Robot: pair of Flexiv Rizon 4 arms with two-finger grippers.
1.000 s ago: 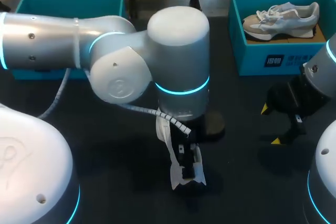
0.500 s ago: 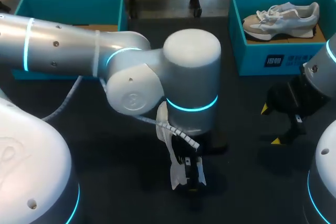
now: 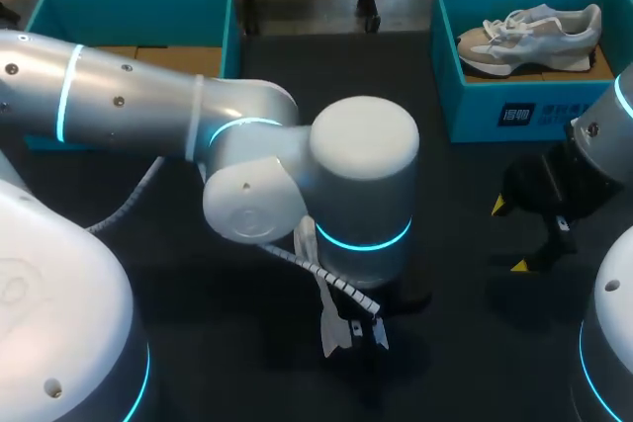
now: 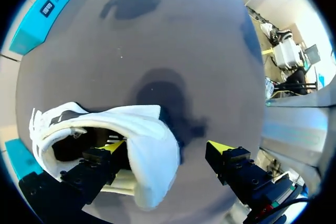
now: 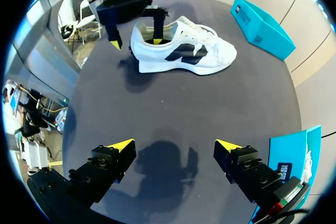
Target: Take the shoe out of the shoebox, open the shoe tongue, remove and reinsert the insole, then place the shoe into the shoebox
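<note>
Head view first: the left arm point(image 3: 148, 116) comes in from the left edge. Its thick silver wrist hangs over the middle of the dark bench point(image 3: 465, 175), close to the near edge. It covers most of the white fabric sneaker with a dark side logo point(image 3: 328, 325) — only a strip of white upper shows beneath. The right claw point(image 3: 509, 236) sits near the right edge, yellow tips spread wide, holding nothing. A teal cardboard shoebox point(image 3: 129, 9) stands at the far left corner. A second teal box point(image 3: 475, 106) at the far right corner carries a grey-and-white trainer point(image 3: 529, 35).

Over to the left wrist view: the left claw point(image 4: 168, 148) is wide apart. One finger is down inside the sneaker's mouth and the other is out over bare bench, well clear of the shoe. The heel collar lies between them, but nothing is clamped. The insole is lost in the dark interior.

Right wrist view: the right claw's own tips gape over bare bench. Across from it the sneaker stands upright on its sole, with the left claw straddling its heel.

My read is that this shoe is light, and soft at the collar and tongue but stiffer at the heel and sole. The insole should be thin and floppy — best pinched at its heel end, with the other claw bracing the shoe so it doesn't slide.
</note>
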